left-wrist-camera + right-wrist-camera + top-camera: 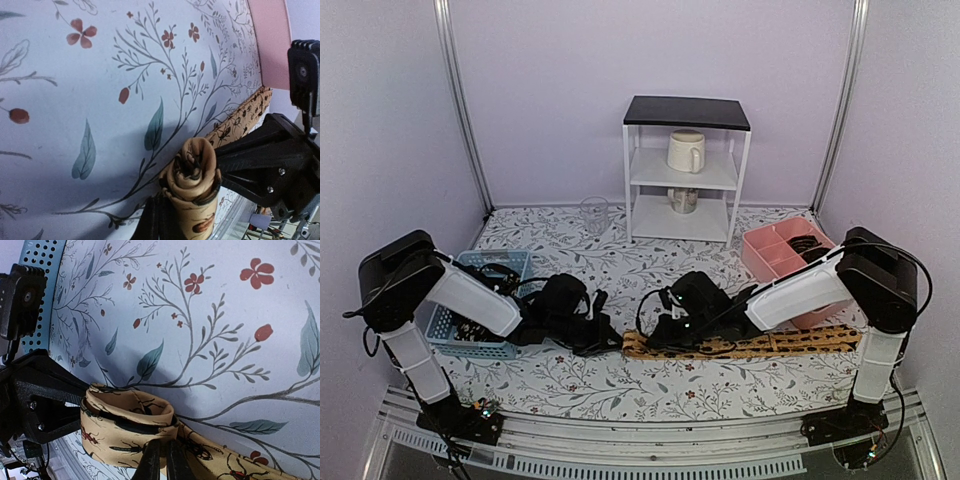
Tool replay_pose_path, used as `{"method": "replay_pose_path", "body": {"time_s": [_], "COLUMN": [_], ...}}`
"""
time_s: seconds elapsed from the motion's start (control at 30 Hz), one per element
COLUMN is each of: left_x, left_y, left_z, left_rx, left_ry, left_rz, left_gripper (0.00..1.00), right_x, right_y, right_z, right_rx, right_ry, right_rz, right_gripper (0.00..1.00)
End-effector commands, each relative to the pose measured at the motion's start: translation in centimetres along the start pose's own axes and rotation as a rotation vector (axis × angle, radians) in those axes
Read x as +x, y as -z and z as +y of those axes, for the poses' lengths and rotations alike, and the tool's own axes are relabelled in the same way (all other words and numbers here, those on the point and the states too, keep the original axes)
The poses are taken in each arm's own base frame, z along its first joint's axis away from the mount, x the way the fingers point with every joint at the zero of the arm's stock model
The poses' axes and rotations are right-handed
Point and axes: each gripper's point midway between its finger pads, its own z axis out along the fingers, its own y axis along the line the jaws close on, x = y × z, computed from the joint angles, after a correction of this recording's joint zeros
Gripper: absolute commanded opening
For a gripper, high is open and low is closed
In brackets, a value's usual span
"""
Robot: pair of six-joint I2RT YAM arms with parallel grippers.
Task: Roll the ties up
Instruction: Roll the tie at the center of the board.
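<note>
A tan-orange tie (pixel 790 343) with a dark insect pattern lies along the front of the table, and its left end is wound into a small roll (pixel 192 172). My left gripper (pixel 161 207) is shut, its fingers pressed against the left side of the roll. From the other side, my right gripper (pixel 162 447) is shut on the lower edge of the rolled loop (pixel 125 425). In the top view the two grippers meet at the tie's left end, left (pixel 613 342) and right (pixel 655 335). The wrist views show the fingertips.
A blue mesh basket (pixel 490 257) with dark ties stands at the left, behind my left arm. A pink divided tray (pixel 765 245) sits at the right. At the back are a white shelf (pixel 685 112) and a clear glass (pixel 594 212).
</note>
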Motion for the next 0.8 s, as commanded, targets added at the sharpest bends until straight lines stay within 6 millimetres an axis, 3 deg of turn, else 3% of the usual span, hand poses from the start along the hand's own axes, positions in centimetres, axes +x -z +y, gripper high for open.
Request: {"method": "replay_pose_path", "body": {"time_s": [0.0, 0.43, 0.77], "left_x": [-0.6, -1.0, -0.4], "left_y": [0.1, 0.3, -0.3], "left_z": [-1.8, -5.1, -5.6], "left_rx": [0.040, 0.140, 0.137], "left_ry": [-0.035, -0.057, -0.061], "left_rz": [-0.009, -0.010, 0.008], "left_gripper": [0.00, 0.00, 0.00], "right_x": [0.0, 0.1, 0.0], "right_y": [-0.9, -0.6, 0.1], "right_z": [0.4, 0.9, -0.2], "right_rx": [-0.029, -0.082, -0.073], "right_ry": [0.002, -0.003, -0.013], "right_rz": [0.012, -0.001, -0.037], "right_gripper": [0.07, 0.07, 0.07]}}
